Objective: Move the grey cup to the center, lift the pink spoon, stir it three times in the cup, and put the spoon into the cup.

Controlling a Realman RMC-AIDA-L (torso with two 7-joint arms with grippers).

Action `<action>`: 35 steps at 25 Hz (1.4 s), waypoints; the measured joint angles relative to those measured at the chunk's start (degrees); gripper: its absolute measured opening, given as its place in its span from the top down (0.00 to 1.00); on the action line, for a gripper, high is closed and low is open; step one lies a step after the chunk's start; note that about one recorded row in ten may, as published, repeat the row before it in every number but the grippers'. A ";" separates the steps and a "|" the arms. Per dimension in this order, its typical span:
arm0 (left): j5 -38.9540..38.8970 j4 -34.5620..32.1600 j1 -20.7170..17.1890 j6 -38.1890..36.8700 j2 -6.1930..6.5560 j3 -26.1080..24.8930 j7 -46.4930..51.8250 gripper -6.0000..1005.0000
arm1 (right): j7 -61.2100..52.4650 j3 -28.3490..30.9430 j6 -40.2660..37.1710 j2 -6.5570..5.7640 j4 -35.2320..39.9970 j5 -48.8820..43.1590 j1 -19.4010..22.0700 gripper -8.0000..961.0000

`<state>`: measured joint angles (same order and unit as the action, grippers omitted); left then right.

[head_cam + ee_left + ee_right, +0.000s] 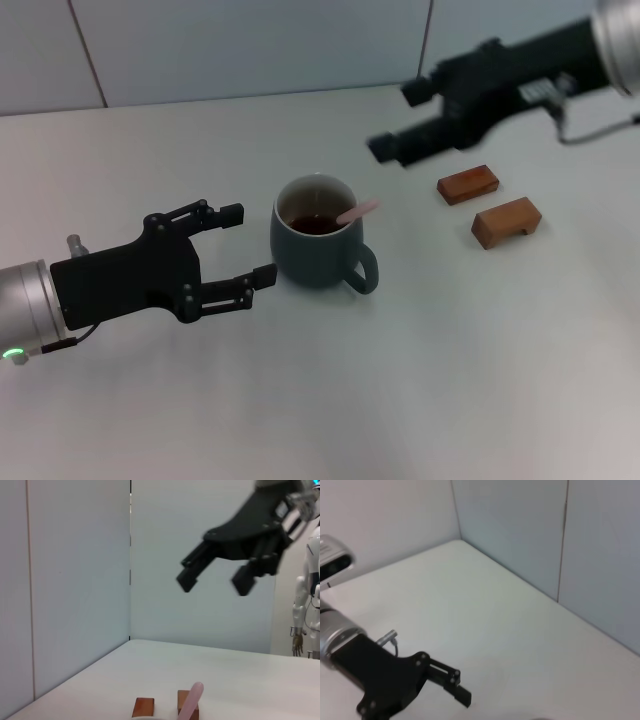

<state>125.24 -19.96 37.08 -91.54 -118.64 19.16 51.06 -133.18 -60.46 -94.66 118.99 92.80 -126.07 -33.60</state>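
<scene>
Left tool (248, 245) gapes beside grey cup (315, 250) holding pink spoon (356, 211)

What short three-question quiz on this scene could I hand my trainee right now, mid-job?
1. True or false: the slim pink-handled spoon stands inside the rounded dark blue-grey ceramic mug.
2. Which hand is nearer the mug? A) left hand B) right hand
3. Fill in: beside the mug, on the robot's right, lie two brown wooden ____.

Key: 1 true. 2 A; the open left hand sits level beside the mug without touching it, while the open right hand is raised above the table. 3 blocks.
</scene>
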 joint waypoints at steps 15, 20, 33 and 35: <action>0.00 -1.49 0.24 0.50 -0.07 -0.09 3.17 0.16 | 25.73 9.50 1.49 -0.03 -17.76 11.08 10.87 0.13; 0.00 -1.49 0.32 0.69 -0.10 0.05 3.73 0.16 | 29.20 10.92 1.74 -0.24 -21.99 11.17 10.65 0.13; 0.00 -1.58 0.64 1.19 -0.10 0.27 4.61 0.16 | 28.86 11.24 2.32 -0.40 -22.82 10.78 10.33 0.13; 0.00 -1.63 0.64 1.23 -0.10 0.27 4.61 0.16 | 28.71 11.24 2.32 -0.42 -22.84 10.75 10.34 0.13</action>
<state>125.24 -21.59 37.71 -90.31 -118.74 19.42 55.67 -104.47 -49.22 -92.34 118.56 69.96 -115.32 -23.26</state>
